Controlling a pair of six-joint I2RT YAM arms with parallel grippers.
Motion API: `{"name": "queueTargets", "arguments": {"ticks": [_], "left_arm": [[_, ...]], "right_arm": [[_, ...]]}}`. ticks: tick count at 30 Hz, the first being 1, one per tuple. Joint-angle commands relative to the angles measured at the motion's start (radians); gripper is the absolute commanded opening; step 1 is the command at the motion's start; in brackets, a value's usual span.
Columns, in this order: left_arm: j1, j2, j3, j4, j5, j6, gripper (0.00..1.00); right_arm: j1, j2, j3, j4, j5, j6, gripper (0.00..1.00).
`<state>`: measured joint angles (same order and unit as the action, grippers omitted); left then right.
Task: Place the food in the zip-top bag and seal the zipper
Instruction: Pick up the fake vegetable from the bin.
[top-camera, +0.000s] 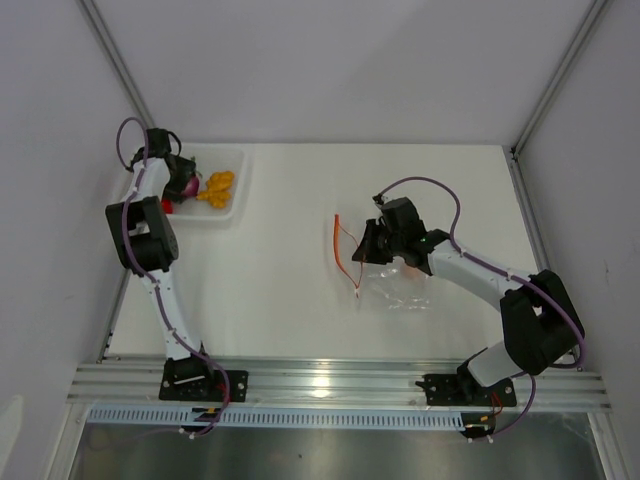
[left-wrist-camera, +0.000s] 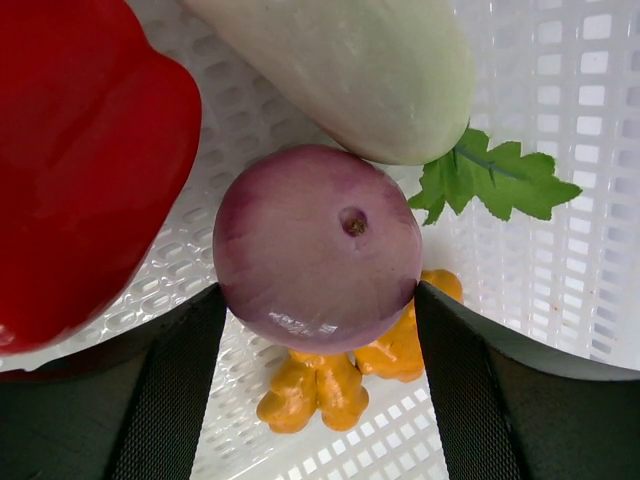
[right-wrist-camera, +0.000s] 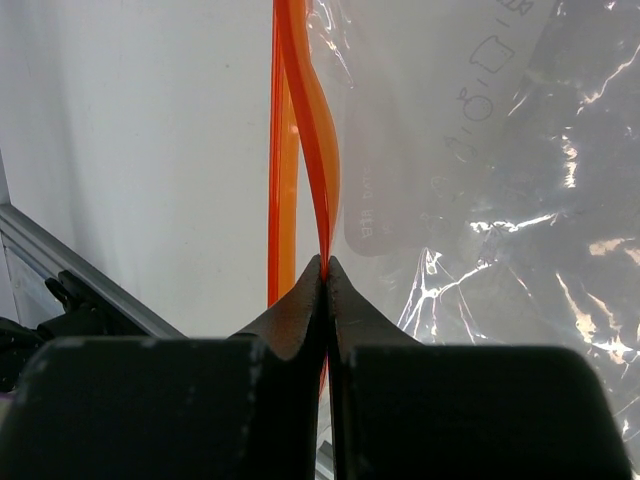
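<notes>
None of the food (left-wrist-camera: 316, 247) is in the bag (top-camera: 395, 283) yet. Left gripper (left-wrist-camera: 316, 330) sits wide around the purple one in the far-left basket (left-wrist-camera: 560, 150). Right gripper (right-wrist-camera: 326, 268) pinches the zipper (right-wrist-camera: 305, 130), mid-table.

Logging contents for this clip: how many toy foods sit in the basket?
4: red pepper left, white radish top, purple onion between left pincer fingers, orange ginger beneath. Others may hide.

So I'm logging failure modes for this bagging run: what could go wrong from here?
The purple onion sits between the left gripper fingers; being round and smooth, it might squirt out as they close. The right gripper pinches only one orange zipper strip, so the zip-top bag mouth may gape too little. The red pepper crowds the left finger.
</notes>
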<state>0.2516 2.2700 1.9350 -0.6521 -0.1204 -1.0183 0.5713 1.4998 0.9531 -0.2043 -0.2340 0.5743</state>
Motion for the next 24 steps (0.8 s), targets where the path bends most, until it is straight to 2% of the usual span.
{"name": "queueTargets", "arguments": {"ticks": [1,10,13,18,24], "left_arm": [[0.008,0.020,0.065,-0.007,-0.001,-0.029,0.78],[0.009,0.020,0.056,0.026,0.011,-0.029,0.79],[0.009,-0.003,0.032,0.074,0.024,-0.013,0.84],[0.020,-0.070,-0.094,0.203,0.071,-0.014,0.83],[0.029,-0.041,-0.073,0.155,0.065,-0.039,0.82]], "right_arm": [[-0.007,0.007,-0.002,0.022,-0.001,-0.016,0.00],[-0.010,0.011,0.001,0.023,-0.008,-0.016,0.00],[-0.010,0.011,-0.001,0.023,-0.008,-0.017,0.00],[-0.010,0.022,-0.004,0.031,-0.014,-0.013,0.00],[-0.010,0.011,-0.007,0.029,-0.014,-0.011,0.00]]}}
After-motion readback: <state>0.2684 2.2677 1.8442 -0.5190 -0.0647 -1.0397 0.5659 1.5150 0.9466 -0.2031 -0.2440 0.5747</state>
